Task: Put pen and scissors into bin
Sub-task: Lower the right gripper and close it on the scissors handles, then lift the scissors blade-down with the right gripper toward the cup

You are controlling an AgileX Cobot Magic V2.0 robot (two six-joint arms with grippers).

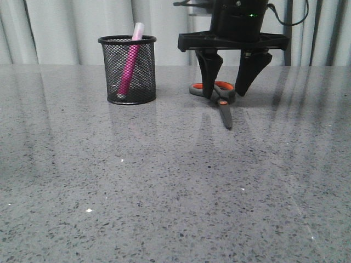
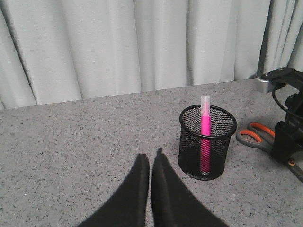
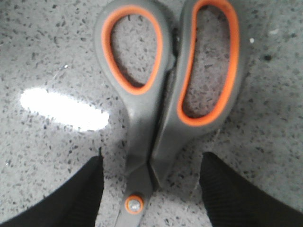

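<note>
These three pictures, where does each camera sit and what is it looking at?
Front view: low, facing forward over the table; shows the bin holding the pen, and the right hand open over the scissors.
Left wrist view: on the left arm, looking past its shut hand at the bin.
Right wrist view: on the right arm, looking straight down at the scissors' handles between its fingers.
All three show the scissors.

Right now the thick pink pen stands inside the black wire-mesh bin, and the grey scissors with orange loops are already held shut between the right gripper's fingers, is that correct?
Not quite. The right gripper is open, its fingers on either side of the grey scissors with orange loops lying on the table, as the right wrist view shows. The thick pink pen does stand in the black wire-mesh bin.
</note>
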